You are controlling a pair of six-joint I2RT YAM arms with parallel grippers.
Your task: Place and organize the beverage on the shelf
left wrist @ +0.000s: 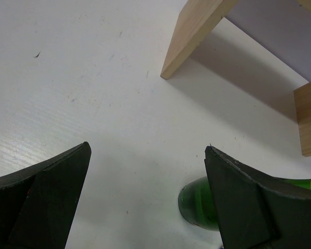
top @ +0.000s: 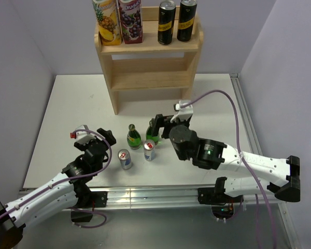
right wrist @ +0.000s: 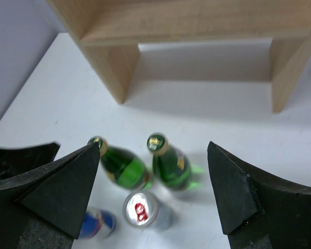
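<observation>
The wooden shelf (top: 147,59) stands at the back and holds two juice cartons (top: 119,21) and two black cans (top: 176,21) on its top tier. On the table stand two green bottles, one on the left (top: 133,138) and one (top: 152,138) partly under my right gripper (top: 157,128). Two cans stand in front of them: a blue-silver one (top: 125,159) and a silver one (top: 149,150). In the right wrist view my right gripper (right wrist: 153,145) is open above the bottles (right wrist: 171,166) and the silver can (right wrist: 141,208). My left gripper (top: 108,137) is open and empty (left wrist: 147,147), with a green bottle (left wrist: 197,202) beside its right finger.
The shelf's two lower tiers (top: 150,78) hold nothing. The shelf legs (left wrist: 194,36) show ahead of the left gripper. A metal rail (top: 145,196) runs along the table's near edge, and another rail (top: 243,109) along its right edge. Grey walls close in the sides.
</observation>
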